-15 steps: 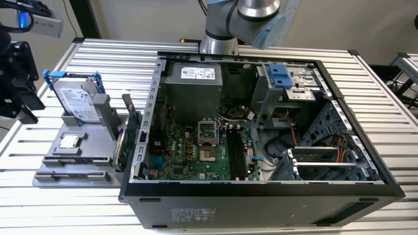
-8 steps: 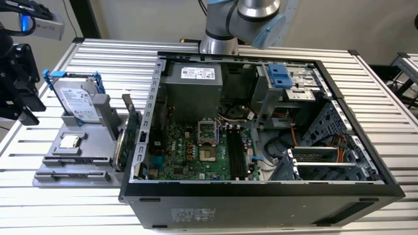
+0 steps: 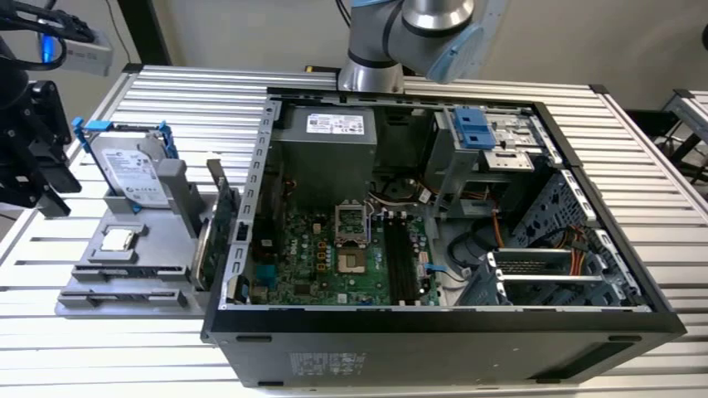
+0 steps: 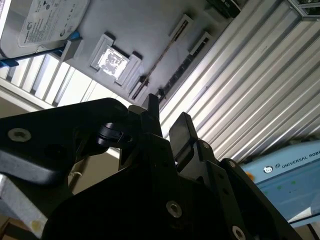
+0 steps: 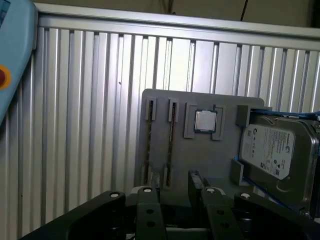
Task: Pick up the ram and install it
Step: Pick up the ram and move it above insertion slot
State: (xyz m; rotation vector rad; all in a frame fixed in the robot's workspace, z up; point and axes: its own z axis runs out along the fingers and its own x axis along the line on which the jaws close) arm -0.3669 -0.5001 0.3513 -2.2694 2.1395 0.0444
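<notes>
The ram (image 5: 170, 145) is a thin dark stick seen edge-on, standing in a slot of the grey holder (image 5: 220, 150). It also shows as a fine line in the second wrist view, ram (image 4: 161, 56), and lies low at the holder's front in the exterior view, ram (image 3: 128, 271). A second thin strip (image 5: 149, 145) sits in the neighbouring slot. My gripper (image 5: 172, 189) hovers by the holder's left edge, open, with nothing between its black fingers (image 4: 151, 107). In the exterior view the gripper (image 3: 33, 170) hangs at the far left, beside the holder.
The open computer case (image 3: 443, 319) takes up the middle of the ribbed metal table (image 3: 652, 166); long black memory slots (image 3: 400, 259) run on its motherboard. On the holder sit a silver hard drive (image 3: 128, 170), a processor chip (image 5: 205, 121) and an upright green card (image 3: 218, 220).
</notes>
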